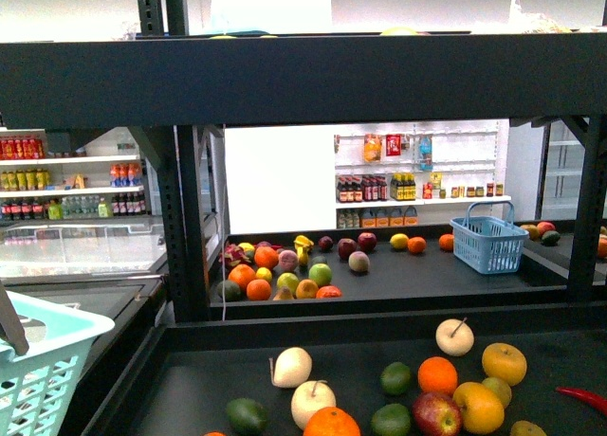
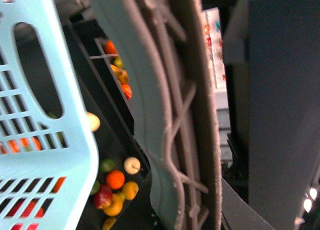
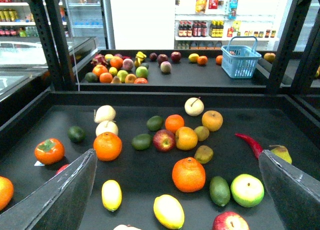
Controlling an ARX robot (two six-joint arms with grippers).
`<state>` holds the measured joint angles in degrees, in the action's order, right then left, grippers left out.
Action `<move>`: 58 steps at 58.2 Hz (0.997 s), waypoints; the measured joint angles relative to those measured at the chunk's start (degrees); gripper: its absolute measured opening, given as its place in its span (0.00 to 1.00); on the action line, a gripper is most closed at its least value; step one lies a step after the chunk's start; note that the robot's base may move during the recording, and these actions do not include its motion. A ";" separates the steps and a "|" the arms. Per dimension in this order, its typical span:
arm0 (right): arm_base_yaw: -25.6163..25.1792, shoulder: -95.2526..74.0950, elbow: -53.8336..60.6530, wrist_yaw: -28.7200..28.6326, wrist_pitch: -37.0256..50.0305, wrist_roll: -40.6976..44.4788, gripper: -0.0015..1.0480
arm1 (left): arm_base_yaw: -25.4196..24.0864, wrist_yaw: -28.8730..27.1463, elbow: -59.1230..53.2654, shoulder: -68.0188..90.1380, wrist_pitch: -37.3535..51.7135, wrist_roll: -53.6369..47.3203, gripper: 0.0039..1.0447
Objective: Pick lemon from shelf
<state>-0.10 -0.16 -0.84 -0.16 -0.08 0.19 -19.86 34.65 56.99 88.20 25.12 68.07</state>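
Observation:
The lemon (image 3: 169,211), a pale-yellow oval, lies on the near dark tray of the black shelf (image 3: 150,98), close under my right wrist camera. A smaller yellow oval fruit (image 3: 111,195) lies to one side of it. My right gripper (image 3: 176,155) is open and empty above the tray, and the lemon lies between its two fingers (image 3: 65,195), apart from both. My left gripper (image 2: 172,150) is shut on the handle of a pale mint basket (image 2: 40,115); the basket also shows at the lower left of the front view (image 1: 38,370). The lemon is out of the front view.
Around the lemon lie an orange (image 3: 188,174), a dark green oval fruit (image 3: 219,190), a green apple (image 3: 247,190) and a red apple (image 3: 231,222). A red chili (image 3: 250,142) lies further off. A blue basket (image 1: 488,242) and more fruit sit on the far tray. The shelf's upper tier (image 1: 313,76) hangs overhead.

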 joint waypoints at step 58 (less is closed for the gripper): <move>0.00 0.00 0.00 0.00 0.00 0.00 0.93 | 37.64 6.32 8.13 14.08 7.02 -12.41 0.08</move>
<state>-0.10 -0.16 -0.84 -0.16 -0.08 0.19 17.78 40.97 65.12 102.28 32.14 55.66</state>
